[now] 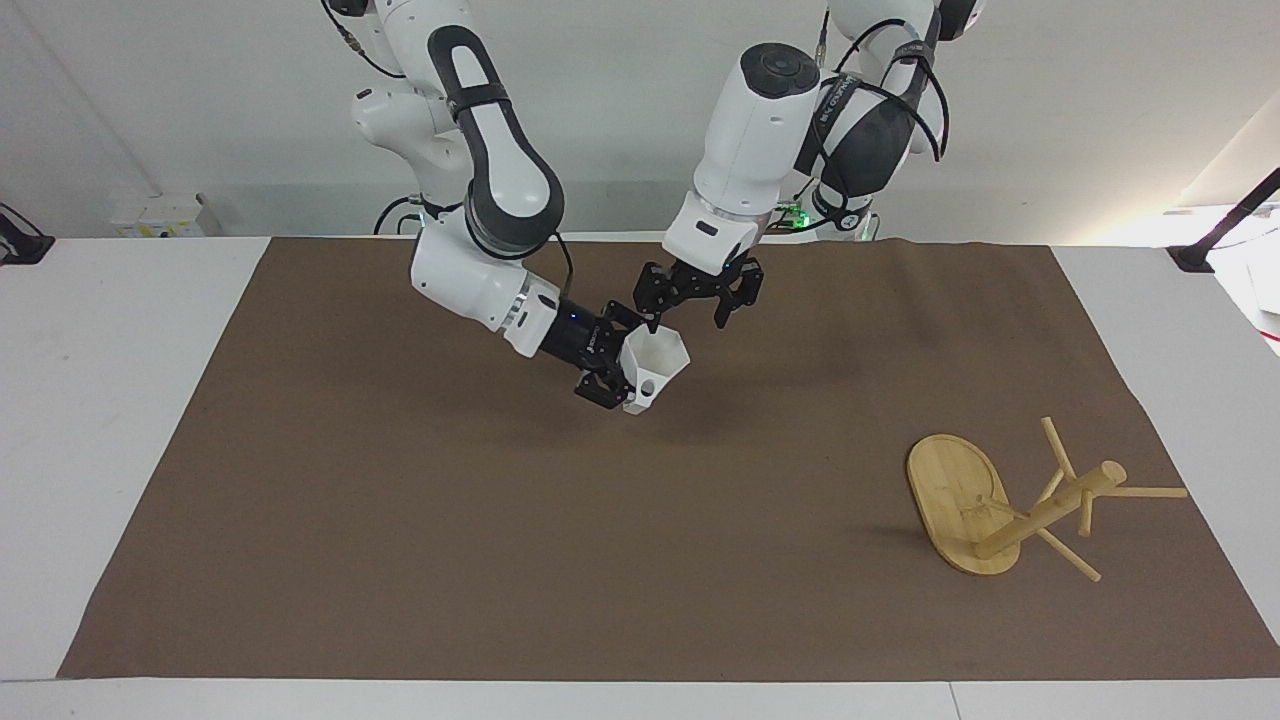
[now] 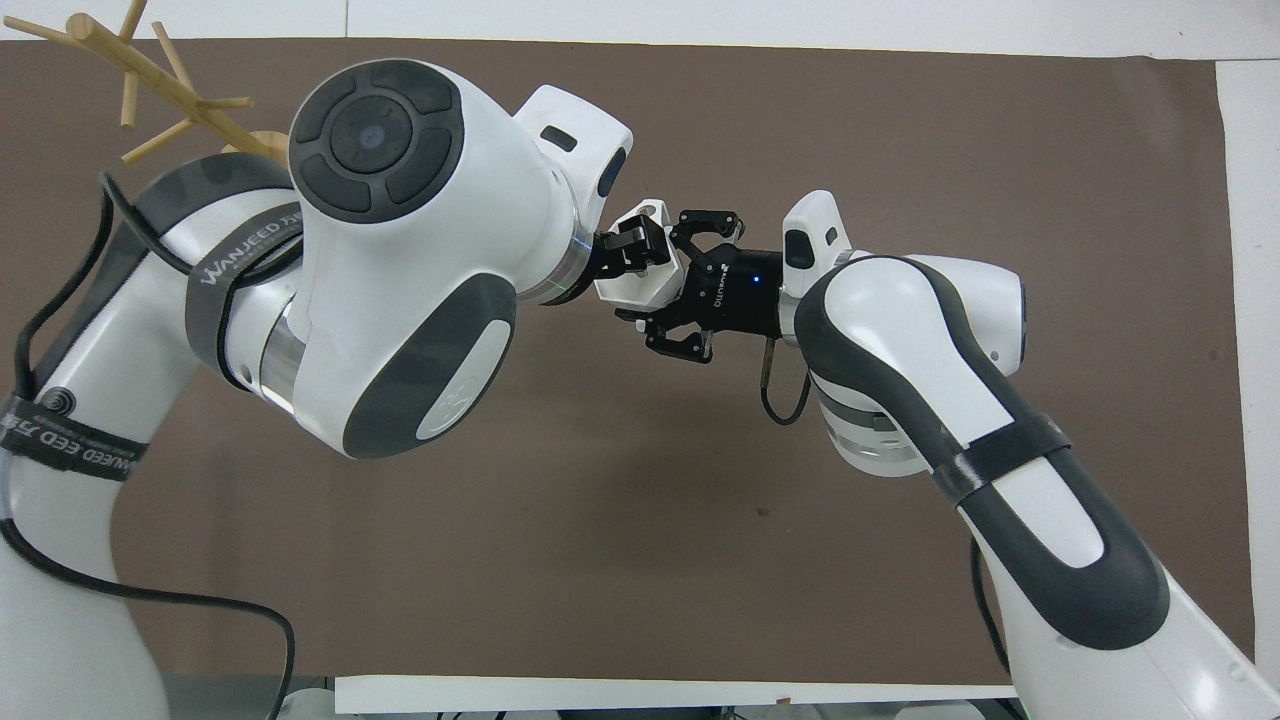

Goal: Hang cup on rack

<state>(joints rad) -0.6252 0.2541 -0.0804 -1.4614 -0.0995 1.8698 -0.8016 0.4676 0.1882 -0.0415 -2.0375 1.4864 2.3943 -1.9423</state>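
Cup [image 1: 654, 367] sits gripped in the right gripper [image 1: 612, 370] above the brown mat [image 1: 400, 520]; the left gripper [image 1: 697, 298], fingers spread, hangs over its rim. Rack [image 1: 1000, 505] stands toward the left arm's end. From overhead, cup [image 2: 645, 280] shows between both grippers.

A plain white wall [image 1: 600, 120] stands at the robots' end of the room. The white table [image 1: 110, 400] carries a large brown mat [image 1: 500, 560] with faint creases, leaving white margins at both ends and along the edge farthest from the robots. Soft, even light throws blurred shadows on the mat. A small white box [image 1: 160, 215] sits by the wall.
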